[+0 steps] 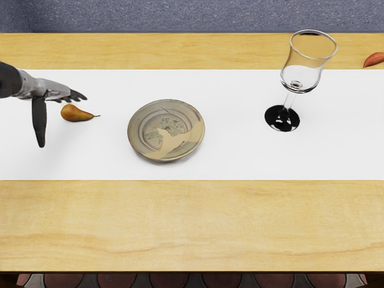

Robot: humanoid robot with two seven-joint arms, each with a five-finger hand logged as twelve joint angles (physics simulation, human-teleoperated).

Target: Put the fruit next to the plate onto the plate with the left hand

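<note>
Wooden table (192, 222), with a white runner (240, 162) crossing it from the left edge to the right edge, mid-depth.
Plate (166, 129) sits flat on the runner, left of table centre, nothing on it.
Wine glass (300, 78) stands upright on the runner toward the right edge, well apart from the plate; dark foot, clear bowl.
Pear (77, 113) lies on its side on the runner near the left edge, stem pointing at the plate. It's beside the plate with a clear gap between them.
Left hand (51, 93) comes in from the left edge, just beyond the pear. Its digits are splayed and grip nothing: fingers (72, 95) point right past the pear's far side, one long digit hangs toward the near edge left of it. Can't tell height above the runner.
Reddish-orange object (373, 59) is at the far right edge on bare wood, cut off by the frame.
</note>
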